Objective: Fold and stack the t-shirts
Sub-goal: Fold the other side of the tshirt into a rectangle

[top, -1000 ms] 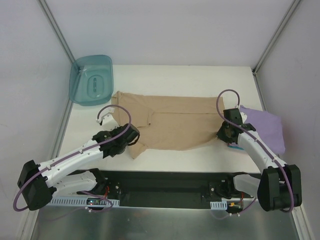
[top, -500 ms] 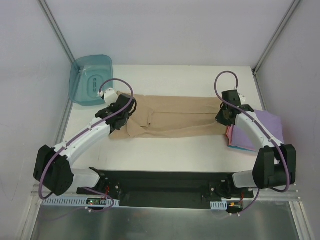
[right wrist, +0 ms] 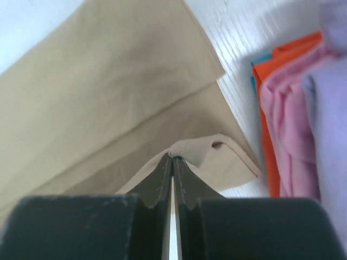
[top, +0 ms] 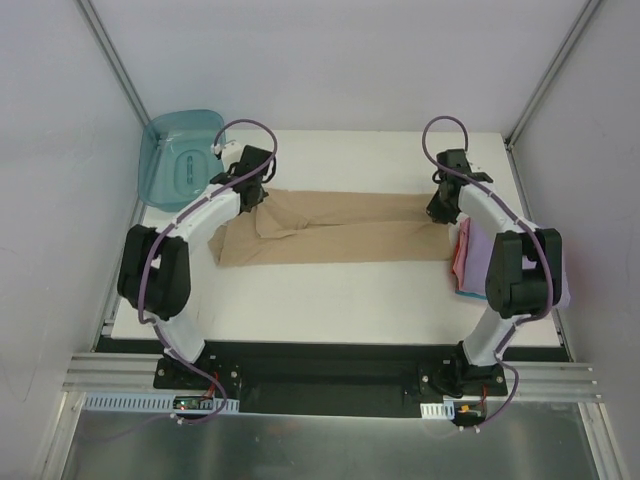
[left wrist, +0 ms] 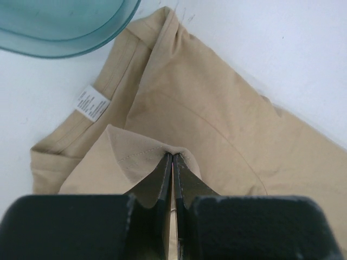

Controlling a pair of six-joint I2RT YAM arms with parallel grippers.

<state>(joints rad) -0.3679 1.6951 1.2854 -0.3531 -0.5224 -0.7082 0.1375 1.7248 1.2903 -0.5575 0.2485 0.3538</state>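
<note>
The left tool [left wrist: 172,160], by the teal plastic tub [top: 182,160], and the right tool [right wrist: 173,161] pinch the tan cloth t-shirt [top: 340,240] thinly — a slip would skew the fold.

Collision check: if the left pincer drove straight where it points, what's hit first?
The tan t-shirt the left pincer is shut on, probably then the table under it. The teal tub looks left of that line; depth unclear.

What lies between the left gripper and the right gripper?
The tan t-shirt, a long folded band spanning the whole stretch in the top external view; left gripper and right gripper each pinch one end.
</note>
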